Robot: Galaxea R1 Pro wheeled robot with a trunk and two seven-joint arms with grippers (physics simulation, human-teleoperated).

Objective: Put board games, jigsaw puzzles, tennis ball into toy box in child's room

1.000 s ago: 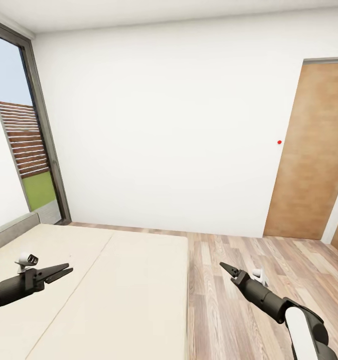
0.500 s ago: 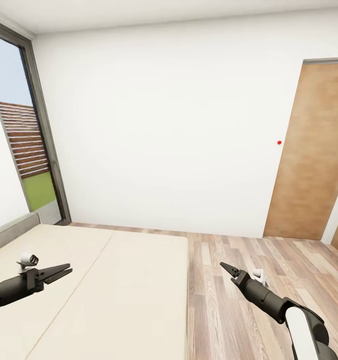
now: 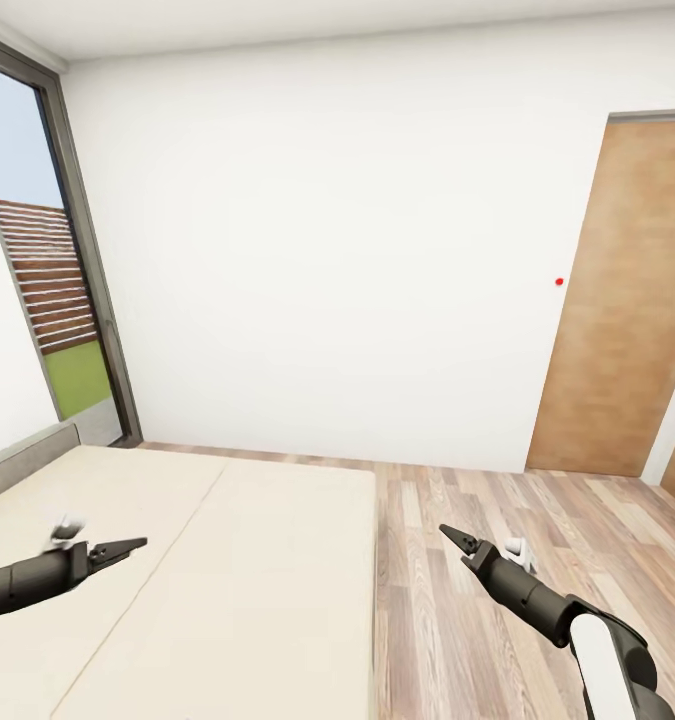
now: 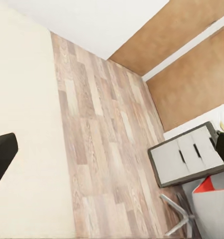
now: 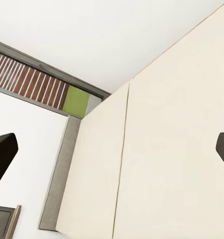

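I am facing a cream bed (image 3: pixel 227 580) in a white-walled room; the part of its top that I see is bare. My left gripper (image 3: pixel 135 546) hovers low over the bed's near left part and is open, its dark fingers (image 4: pixel 1 157) spread wide apart with nothing between them. My right gripper (image 3: pixel 453 536) hangs over the wood-plank floor (image 3: pixel 497 520) just right of the bed and is open and empty too. The board games, jigsaw puzzles, tennis ball and toy box are out of view.
A tall window (image 3: pixel 47 300) stands at the left by the grey headboard (image 3: pixel 27 462). A brown wooden door (image 3: pixel 627 300) is at the right. In the left wrist view, a pale drawer unit (image 4: pixel 186 159) with slim handles and a chair base (image 4: pixel 176 209) stand on the floor.
My left arm has sunk a little toward the bed and rolled its wrist, so its fingers now look edge-on. The right arm has stayed still.
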